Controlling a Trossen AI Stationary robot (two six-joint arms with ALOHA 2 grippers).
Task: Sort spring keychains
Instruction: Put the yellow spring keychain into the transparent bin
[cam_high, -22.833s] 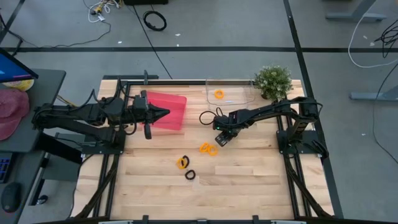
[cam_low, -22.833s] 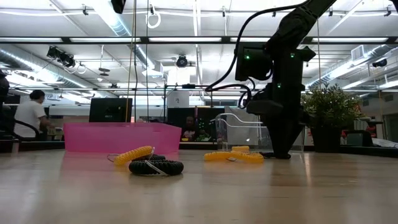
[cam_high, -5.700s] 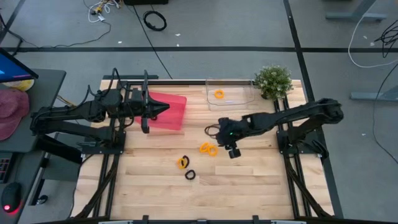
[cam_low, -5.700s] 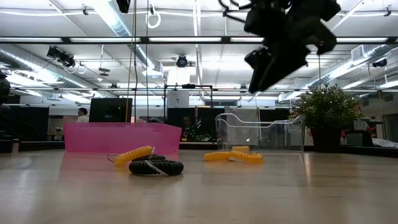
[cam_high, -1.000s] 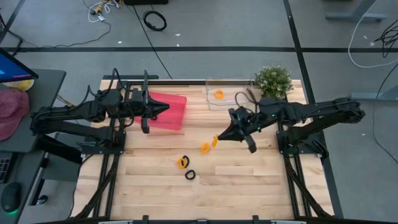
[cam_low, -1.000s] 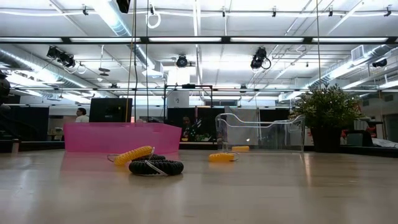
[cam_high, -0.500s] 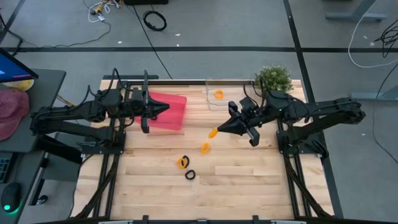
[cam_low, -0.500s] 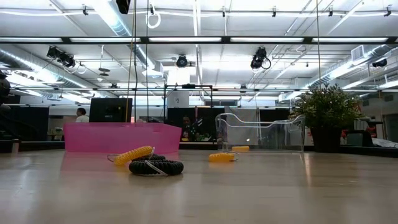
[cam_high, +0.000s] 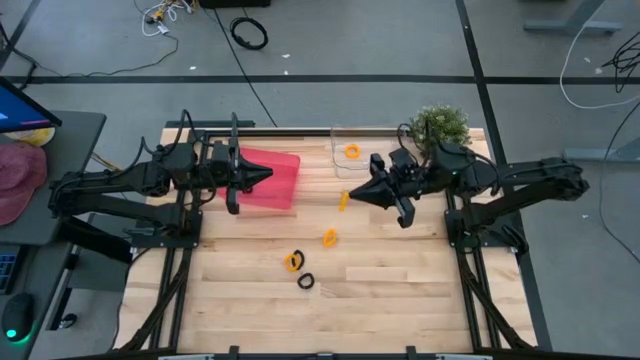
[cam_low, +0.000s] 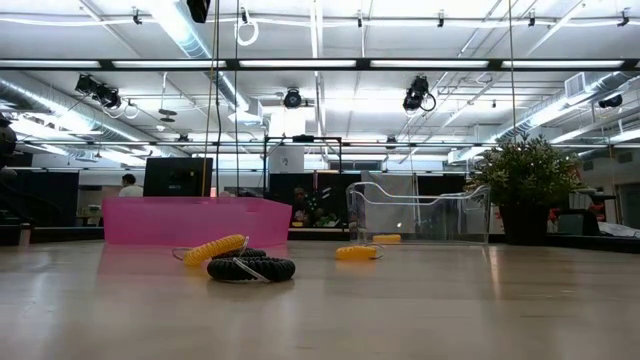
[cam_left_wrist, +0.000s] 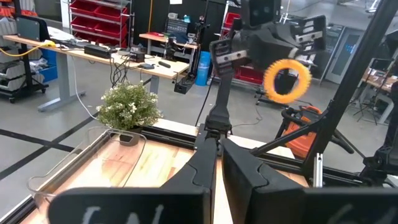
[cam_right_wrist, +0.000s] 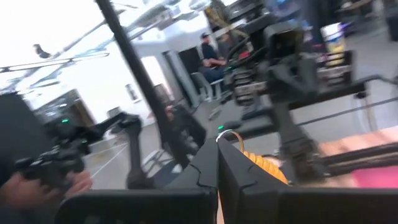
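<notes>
High view. Our right gripper (cam_high: 352, 197) is lifted above the table (cam_high: 400, 290), its fingers pinched on an orange spring keychain (cam_high: 343, 201) that hangs at the fingertips. The clear bin (cam_high: 340, 160) lies toward 12 o'clock from the claw, near, and already holds an orange keychain (cam_high: 352, 152). This is the relation on which the coming move turns: we judge that the carried loop must travel toward 12 o'clock, over the near wall of the bin. The right arm is clearly the nearer one. On the wood remain a lone orange keychain (cam_high: 329, 238), toward 6 o'clock from the claw, and farther toward 7 o'clock an orange-and-black pair (cam_high: 297, 270). Our left gripper (cam_high: 262, 180) waits over the pink bin (cam_high: 283, 165), at 9 o'clock from the right claw, fingers pressed together on nothing.

Low view. No gripper shows. The orange-and-black pair (cam_low: 238, 260) lies touching in front of the pink bin (cam_low: 150, 222); the lone orange keychain (cam_low: 357, 253) lies in front of the clear bin (cam_low: 420, 215).

Left wrist view. The carried loop (cam_left_wrist: 286, 79) hangs face-on from the far right gripper (cam_left_wrist: 292, 62); the clear bin (cam_left_wrist: 93, 155) is beside the potted plant (cam_left_wrist: 127, 106).

Right wrist view. The orange coil (cam_right_wrist: 264, 165) sits clamped between the dark fingers; the picture is blurred, so its long axis is probably across the fingers, no more.

We can read no brand, label or writing in any view.
</notes>
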